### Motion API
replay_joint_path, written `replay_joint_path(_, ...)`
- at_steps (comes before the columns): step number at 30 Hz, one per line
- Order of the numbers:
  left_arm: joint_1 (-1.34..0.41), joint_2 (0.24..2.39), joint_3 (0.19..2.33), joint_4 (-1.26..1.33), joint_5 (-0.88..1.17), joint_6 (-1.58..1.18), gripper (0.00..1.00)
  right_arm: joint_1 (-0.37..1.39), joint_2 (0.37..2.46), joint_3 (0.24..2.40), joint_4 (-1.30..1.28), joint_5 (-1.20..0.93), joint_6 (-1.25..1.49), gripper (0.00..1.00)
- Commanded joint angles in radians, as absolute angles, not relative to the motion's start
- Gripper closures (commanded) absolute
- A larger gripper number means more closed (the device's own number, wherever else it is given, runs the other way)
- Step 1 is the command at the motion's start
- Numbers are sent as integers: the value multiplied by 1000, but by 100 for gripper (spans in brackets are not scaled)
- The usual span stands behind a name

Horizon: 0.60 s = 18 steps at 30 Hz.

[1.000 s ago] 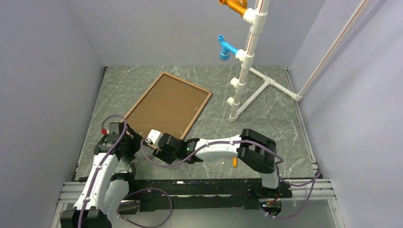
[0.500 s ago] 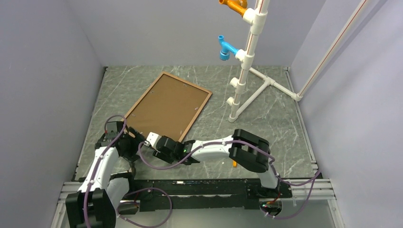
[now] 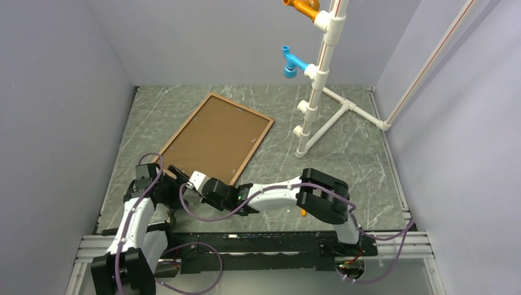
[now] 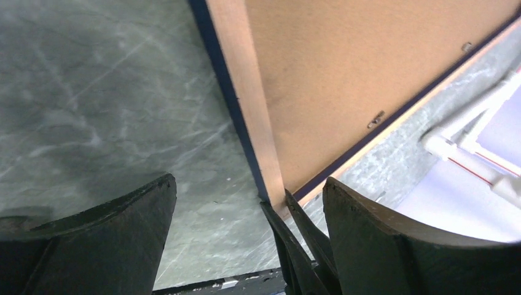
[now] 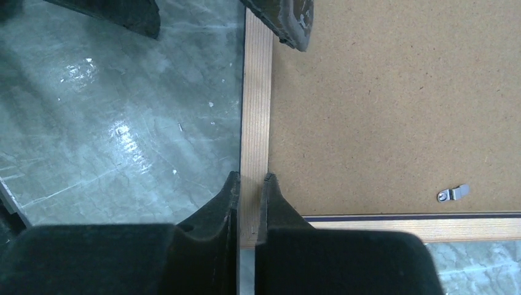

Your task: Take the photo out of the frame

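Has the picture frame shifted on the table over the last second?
No. The frame lies where it did, its right corner just as near the white pipe stand.

A dark green, marble-veined bench (image 3: 375, 166) is shown. The frame (image 3: 218, 136) is laid on it left of centre, turned at an angle, with its brown back upward. Its thin navy edge is seen against the bench in the left wrist view. Small metal clips (image 5: 453, 193) are set along the inner edge of that back. A white pipe stand (image 3: 325, 128) is set on the far right part of the bench. 1 small orange item (image 3: 303, 212), too small to identify, is found near the near edge.
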<state>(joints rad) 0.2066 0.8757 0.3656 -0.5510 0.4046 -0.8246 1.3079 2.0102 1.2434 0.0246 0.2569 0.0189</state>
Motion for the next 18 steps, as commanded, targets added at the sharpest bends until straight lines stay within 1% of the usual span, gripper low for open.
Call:
replay_joint_path(1, 214, 787, 333, -450, 514, -820, 4, 1285, 1928, 1243, 48, 204, 69, 100)
replay_joint_path(2, 214, 764, 325, -439, 522, -827, 2, 1278, 1917, 1244, 44, 191, 83, 100)
replay_joint_path(4, 216, 722, 314, -433, 519, -840, 1, 1258, 1887, 1241, 46, 160, 105, 100)
replay_joint_path(9, 215, 653, 276, -371, 557, -873, 1, 1230, 1825, 1240, 39, 95, 147, 100)
replay_joint_path(14, 216, 645, 229, -256, 640, -928, 1, 1218, 1794, 1251, 33, 67, 174, 100)
replay_joint_path(18, 216, 631, 248, -248, 639, -933, 3, 1208, 1782, 1247, 44, 41, 191, 100)
